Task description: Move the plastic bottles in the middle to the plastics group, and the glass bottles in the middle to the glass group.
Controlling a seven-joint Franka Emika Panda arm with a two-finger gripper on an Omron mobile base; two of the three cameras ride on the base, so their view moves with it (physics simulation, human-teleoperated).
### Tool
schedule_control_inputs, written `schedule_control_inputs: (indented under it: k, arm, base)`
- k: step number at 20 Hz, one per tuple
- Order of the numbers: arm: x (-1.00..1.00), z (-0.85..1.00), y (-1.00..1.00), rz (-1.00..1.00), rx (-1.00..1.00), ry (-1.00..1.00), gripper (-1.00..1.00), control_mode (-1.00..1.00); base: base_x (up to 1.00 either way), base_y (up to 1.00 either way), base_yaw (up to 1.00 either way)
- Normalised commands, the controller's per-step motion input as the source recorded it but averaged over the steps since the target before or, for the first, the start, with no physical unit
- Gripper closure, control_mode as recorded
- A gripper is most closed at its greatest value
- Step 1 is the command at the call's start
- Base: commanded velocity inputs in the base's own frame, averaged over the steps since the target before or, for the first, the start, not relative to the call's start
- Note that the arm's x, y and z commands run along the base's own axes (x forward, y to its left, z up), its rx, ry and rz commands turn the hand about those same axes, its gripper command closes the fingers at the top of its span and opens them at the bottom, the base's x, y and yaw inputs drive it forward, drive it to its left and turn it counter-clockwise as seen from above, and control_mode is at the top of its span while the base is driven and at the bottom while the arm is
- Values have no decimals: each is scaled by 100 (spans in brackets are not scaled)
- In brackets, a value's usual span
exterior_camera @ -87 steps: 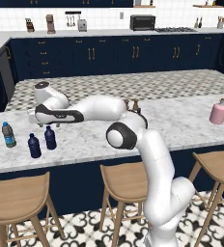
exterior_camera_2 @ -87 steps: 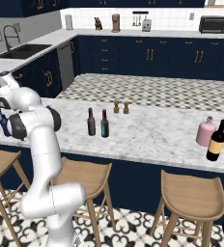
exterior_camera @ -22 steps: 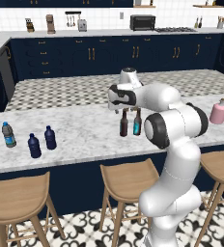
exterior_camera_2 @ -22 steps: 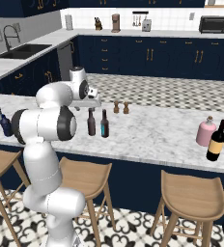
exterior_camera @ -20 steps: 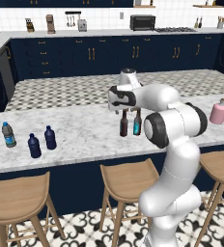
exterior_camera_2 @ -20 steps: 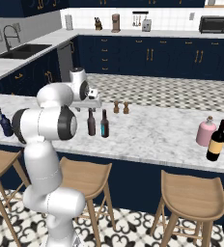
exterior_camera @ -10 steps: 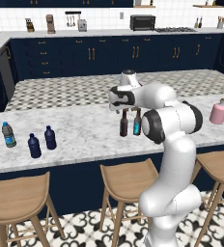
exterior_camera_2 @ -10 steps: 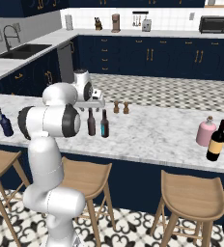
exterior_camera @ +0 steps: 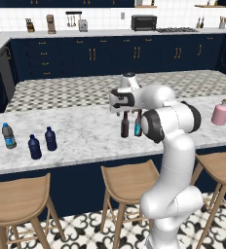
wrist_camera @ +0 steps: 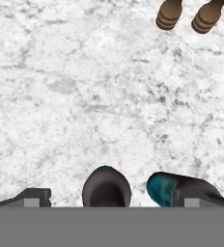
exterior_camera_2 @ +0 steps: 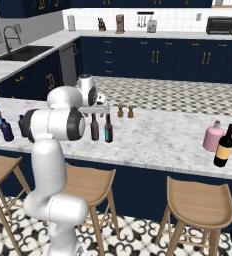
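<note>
Poised directly above the plain dark brown slim glass bottle point(exterior_camera: 125, 125), the white arm's two-finger gripper point(exterior_camera: 125, 110), close over its neck. Spread wide in the hand view, one dark finger tip point(wrist_camera: 30, 197) left of the brown bottle's round top point(wrist_camera: 106, 187), the other at the right by the teal bottle; nothing held between them. Just right of the brown bottle and nearly touching it, the slim dark glass bottle with a bright teal-blue label point(exterior_camera: 138, 125), partly hidden by the arm in the left base view. Both upright at mid-counter on the white marble island top point(exterior_camera: 81, 136), long-necked and tall; from the right base view, brown one point(exterior_camera_2: 94, 127) on the left, teal one point(exterior_camera_2: 108, 129) beside it.

Far left on the counter, a clear greyish plastic bottle with a blue label point(exterior_camera: 8, 135), then two short squat navy-blue plastic bottles point(exterior_camera: 34, 147) point(exterior_camera: 50, 139) side by side, well apart from the gripper. Behind the glass pair, two tiny brown shakers point(exterior_camera_2: 125, 111), also at the top of the hand view point(wrist_camera: 187, 14). Far right, a squat pink bottle with a pale stopper point(exterior_camera_2: 213, 136) next to a dark bottle with a yellow label point(exterior_camera_2: 224, 146). Between the middle pair and the right group, bare marble. Below the counter edge, wooden bar stools point(exterior_camera: 128, 180).
</note>
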Motion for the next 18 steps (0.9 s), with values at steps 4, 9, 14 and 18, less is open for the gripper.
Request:
schedule_control_inputs:
  k: [4, 9, 14, 18]
  arm:
    - [6, -16, 0, 0, 0, 0, 100, -100]
    - [4, -15, -5, 0, 0, 1, 100, -100]
    - [-4, -9, -7, 0, 1, 2, 100, -100]
    - [-54, 3, -6, 0, 10, 3, 100, -100]
  base:
    - [0, 0, 0]
    - [0, 0, 0]
    - [0, 0, 0]
    - [0, 0, 0]
